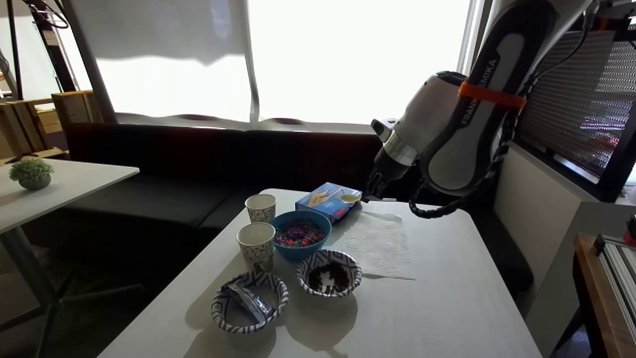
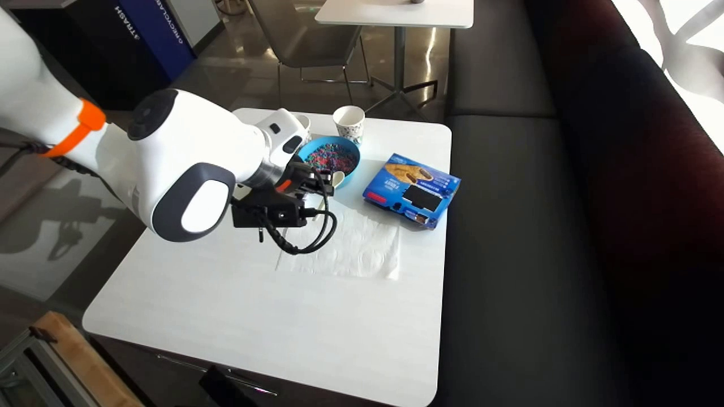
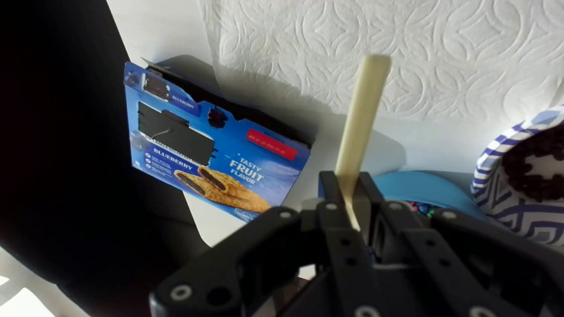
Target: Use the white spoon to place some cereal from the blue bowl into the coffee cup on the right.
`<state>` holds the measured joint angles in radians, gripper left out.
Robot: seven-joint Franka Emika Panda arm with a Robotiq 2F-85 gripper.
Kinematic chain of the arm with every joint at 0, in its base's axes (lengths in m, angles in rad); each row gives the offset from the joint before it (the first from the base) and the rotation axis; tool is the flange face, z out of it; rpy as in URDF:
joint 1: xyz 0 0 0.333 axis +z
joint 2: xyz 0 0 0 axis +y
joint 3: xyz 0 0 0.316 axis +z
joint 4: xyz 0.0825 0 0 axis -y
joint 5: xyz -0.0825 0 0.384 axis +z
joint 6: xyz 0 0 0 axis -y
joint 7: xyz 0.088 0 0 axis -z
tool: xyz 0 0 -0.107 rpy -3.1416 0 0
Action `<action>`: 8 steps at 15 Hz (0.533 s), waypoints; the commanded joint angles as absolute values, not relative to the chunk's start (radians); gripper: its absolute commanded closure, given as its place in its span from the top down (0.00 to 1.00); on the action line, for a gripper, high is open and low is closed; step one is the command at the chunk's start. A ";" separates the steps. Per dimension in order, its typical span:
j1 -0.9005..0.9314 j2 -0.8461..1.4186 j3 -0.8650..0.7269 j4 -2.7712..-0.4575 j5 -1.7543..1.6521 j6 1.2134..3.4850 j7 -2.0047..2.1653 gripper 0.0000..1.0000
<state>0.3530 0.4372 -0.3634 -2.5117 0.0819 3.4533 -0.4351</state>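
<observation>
The blue bowl [image 1: 294,253] holds multicoloured cereal; it also shows in an exterior view [image 2: 355,168] and partly in the wrist view [image 3: 416,187]. My gripper [image 3: 350,189] is shut on the handle of the white spoon [image 3: 363,114], raised above the table beside the blue bowl. The spoon's head shows in both exterior views [image 1: 351,199] [image 2: 338,179]; in the latter it overlaps the bowl's near rim. Whether it carries cereal is unclear. Two patterned paper cups [image 1: 257,246] [image 1: 261,209] stand upright beside the bowl; one shows well in an exterior view [image 2: 349,127], the other is partly hidden there.
A blue cereal-bar box [image 2: 412,189] lies on the table [image 2: 271,322] near the bench. A white paper towel [image 1: 380,246] lies flat. A patterned bowl with dark pieces [image 1: 348,286] and a patterned bowl with packets [image 1: 278,298] stand near the blue bowl.
</observation>
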 commanded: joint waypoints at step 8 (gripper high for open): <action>0.268 0.473 -0.283 -2.422 -0.093 3.360 -0.452 0.03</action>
<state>0.3173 0.4455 -0.3334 -2.4932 -0.0049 3.4388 -0.4381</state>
